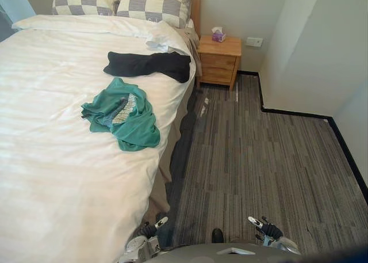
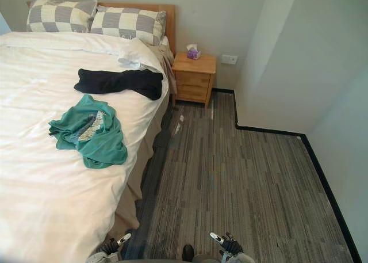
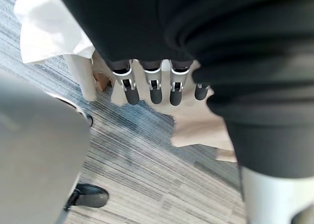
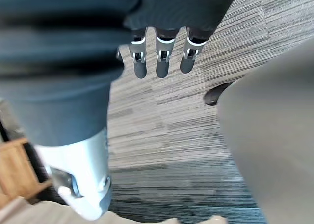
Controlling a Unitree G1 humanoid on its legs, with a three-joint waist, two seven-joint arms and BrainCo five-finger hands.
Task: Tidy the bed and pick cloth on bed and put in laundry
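A green cloth [image 1: 122, 114] lies in a crumpled heap on the bed [image 1: 52, 176], near the side edge of the bed that faces the floor [image 1: 259, 159]. A black cloth [image 1: 149, 64] lies flat on the bed too, closer to the two checked pillows [image 1: 152, 7] at the head of the bed. A small wooden nightstand [image 1: 218, 58] stands just beside the head of the bed, with a tissue box [image 1: 218, 35] on top. The left hand [image 1: 150, 229] hangs low by the foot end of the bed, its fingers [image 3: 154, 89] straight and holding nothing. The right hand [image 1: 265, 227] hangs over the floor, farther from the bed, its fingers [image 4: 162, 62] straight and empty too.
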